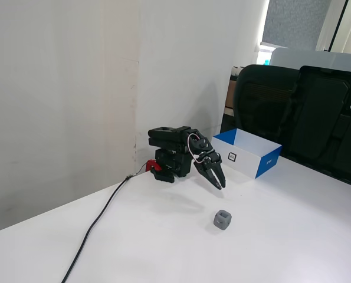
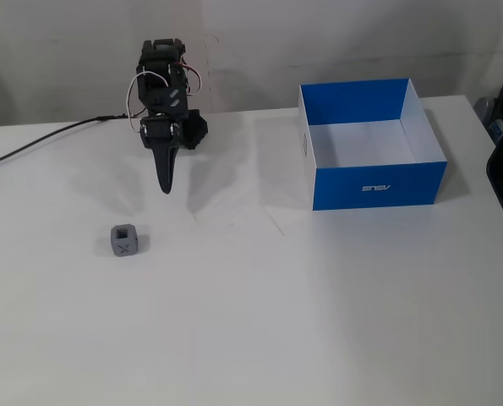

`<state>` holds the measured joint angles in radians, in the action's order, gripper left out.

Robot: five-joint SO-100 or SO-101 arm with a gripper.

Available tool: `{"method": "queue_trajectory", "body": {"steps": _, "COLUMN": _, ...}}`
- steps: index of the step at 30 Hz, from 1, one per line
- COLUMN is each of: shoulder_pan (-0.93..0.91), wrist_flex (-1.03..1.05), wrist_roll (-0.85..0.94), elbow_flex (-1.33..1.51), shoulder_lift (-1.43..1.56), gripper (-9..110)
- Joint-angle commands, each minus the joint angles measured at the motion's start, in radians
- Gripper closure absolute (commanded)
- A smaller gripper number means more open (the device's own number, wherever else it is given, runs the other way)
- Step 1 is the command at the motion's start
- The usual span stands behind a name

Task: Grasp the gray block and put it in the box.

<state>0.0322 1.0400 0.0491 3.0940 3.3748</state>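
The gray block (image 1: 223, 219) (image 2: 125, 240) sits alone on the white table, in front of the arm. The box (image 1: 249, 154) (image 2: 378, 184), blue and white outside and inside, stands empty on the table to the right of the arm in both fixed views. My black gripper (image 1: 220, 183) (image 2: 165, 184) hangs folded near the arm's base, its fingers pointing down and forward above the table. Its jaws look closed and hold nothing. It is well short of the block and apart from the box.
A black cable (image 1: 98, 224) (image 2: 31, 144) runs from the arm's base across the table. A black office chair (image 1: 281, 109) stands behind the table past the box. A white wall (image 1: 63, 88) is close behind the arm.
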Motion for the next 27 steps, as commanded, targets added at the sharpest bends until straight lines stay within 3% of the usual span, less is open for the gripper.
{"method": "queue_trajectory", "body": {"steps": 1, "shoulder_pan": 0.035, "wrist_flex": 0.026, "wrist_roll": 0.008, "elbow_flex": -0.012, "shoulder_lift": 0.021, "gripper": 99}}
{"method": "queue_trajectory", "body": {"steps": 10, "shoulder_pan": 0.023, "wrist_flex": 0.13, "wrist_roll": 0.006, "elbow_flex": -0.227, "shoulder_lift": -0.055, "gripper": 99}}
{"method": "queue_trajectory", "body": {"steps": 27, "shoulder_pan": 0.189, "wrist_flex": 0.046, "wrist_roll": -0.021, "elbow_flex": -0.738, "shoulder_lift": -0.917, "gripper": 99}}
